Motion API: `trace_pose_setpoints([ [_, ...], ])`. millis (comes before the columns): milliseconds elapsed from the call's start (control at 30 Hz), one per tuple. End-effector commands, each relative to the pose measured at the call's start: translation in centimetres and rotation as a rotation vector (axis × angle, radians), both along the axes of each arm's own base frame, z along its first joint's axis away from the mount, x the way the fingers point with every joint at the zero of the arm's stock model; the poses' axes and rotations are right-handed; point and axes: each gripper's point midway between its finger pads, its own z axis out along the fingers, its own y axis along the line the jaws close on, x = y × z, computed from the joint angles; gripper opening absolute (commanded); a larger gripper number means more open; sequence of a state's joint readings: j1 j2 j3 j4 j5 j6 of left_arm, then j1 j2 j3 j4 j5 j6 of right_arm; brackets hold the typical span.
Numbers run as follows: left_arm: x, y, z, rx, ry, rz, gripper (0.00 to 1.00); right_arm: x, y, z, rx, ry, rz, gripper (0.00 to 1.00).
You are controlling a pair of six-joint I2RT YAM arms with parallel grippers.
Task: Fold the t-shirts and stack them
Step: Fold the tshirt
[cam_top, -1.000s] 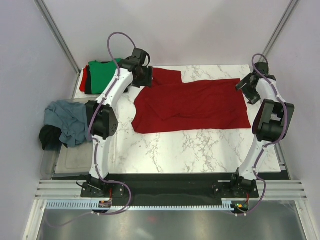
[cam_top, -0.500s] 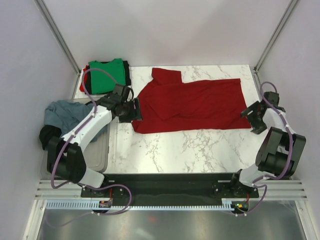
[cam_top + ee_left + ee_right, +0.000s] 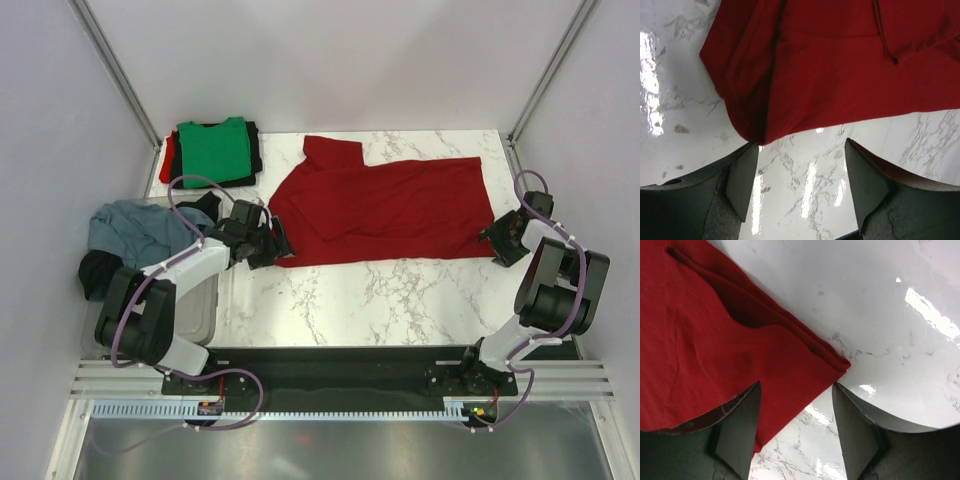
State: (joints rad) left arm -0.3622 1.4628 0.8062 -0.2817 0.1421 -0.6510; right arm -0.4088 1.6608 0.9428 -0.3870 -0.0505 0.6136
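While the dark red t-shirt (image 3: 390,210) lies spread on the marble table (image 3: 400,290), the left gripper (image 3: 802,175), jaws wide apart, sits at its near-left corner; the right gripper (image 3: 796,415), equally wide, straddles its near-right corner.

Item: left arm (image 3: 190,262) and right arm (image 3: 503,325), a matched pair. White moulded links, bulky black joint housings (image 3: 135,312), thin purple cables (image 3: 190,179) in loops, black base plates (image 3: 195,378). Fingers (image 3: 740,181) matte dark grey, wedge-shaped, grainy-surfaced.
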Motion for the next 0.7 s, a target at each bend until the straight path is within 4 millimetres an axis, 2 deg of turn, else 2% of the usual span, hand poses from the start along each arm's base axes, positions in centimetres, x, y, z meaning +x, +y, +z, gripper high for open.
trace_pose_setpoints([
  [0,1.6,-1.1,-0.4,-0.060,-0.039,0.031,0.76,0.3,-0.9,-1.8,-0.022,0.013,-0.008,0.66],
  [100,1.5,-1.0,-1.6,-0.052,-0.022,0.048,0.73,0.3,-0.8,-2.1,-0.019,0.014,-0.008,0.46],
  [233,1.7,-1.0,-2.1,-0.051,-0.012,0.050,0.63,0.3,-1.0,-2.3,-0.022,0.014,-0.013,0.33],
  [333,1.1,-0.8,-2.4,-0.037,0.000,0.051,0.61,0.3,-0.9,-2.3,-0.017,0.015,-0.010,0.21],
  [400,0.7,-0.4,-2.4,-0.018,0.007,0.063,0.61,0.3,-0.8,-2.2,-0.016,0.011,-0.011,0.17],
  [667,0.2,1.3,-0.3,0.053,-0.044,0.076,0.70,0.2,-0.4,-2.3,-0.002,0.005,-0.002,0.13],
])
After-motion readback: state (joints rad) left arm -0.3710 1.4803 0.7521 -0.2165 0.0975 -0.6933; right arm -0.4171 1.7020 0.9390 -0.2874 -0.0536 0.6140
